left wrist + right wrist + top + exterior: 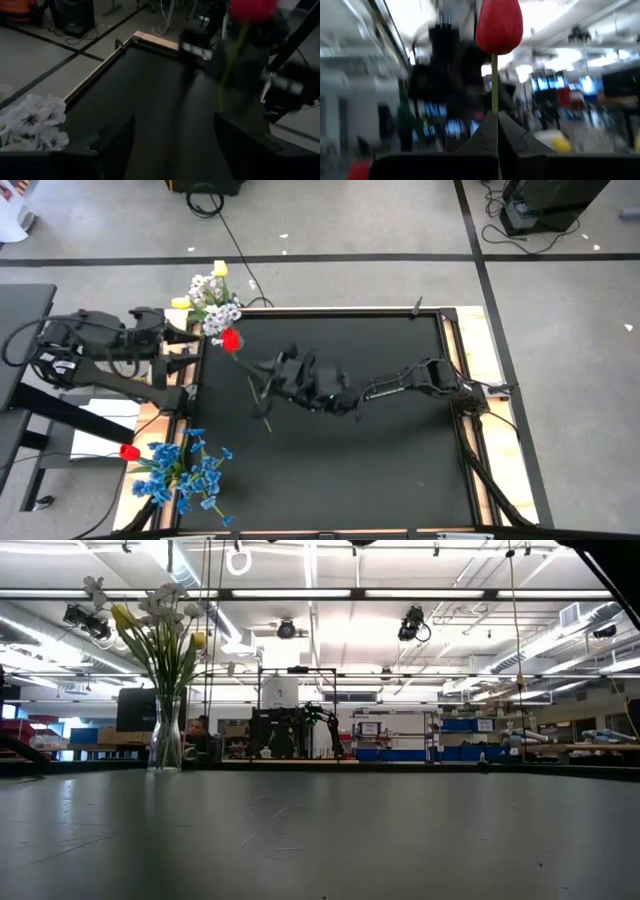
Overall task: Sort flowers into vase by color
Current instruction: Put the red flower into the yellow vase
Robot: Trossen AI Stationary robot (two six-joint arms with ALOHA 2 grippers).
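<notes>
My right gripper [262, 380] is stretched over the table's middle, toward the left, and is shut on a red tulip [231, 340]; the right wrist view shows its blossom [499, 25] past the fingertips [495, 116]. My left gripper [175, 142] waits open at the table's far left edge, with the tulip [252, 7] ahead of it. A glass vase [166, 735] at the far left corner holds white and yellow flowers [210, 298]. Blue flowers [185, 472] and a second red tulip [130, 451] stand at the near left corner. My right gripper pinches the tulip's thin green stalk [494, 102] between its two fingers, some way below the blossom, the fingers lying across the stalk. The flower is lifted clear of the table; the blossom points to the far left and the stalk's free end [267, 423] trails toward the near side.
The black tabletop [380, 460] has wooden edging [490, 360] on the right. White blossoms [35, 120] sit close beside my left gripper. Cables and equipment lie on the floor beyond the far edge; the low view shows a workshop room behind the table.
</notes>
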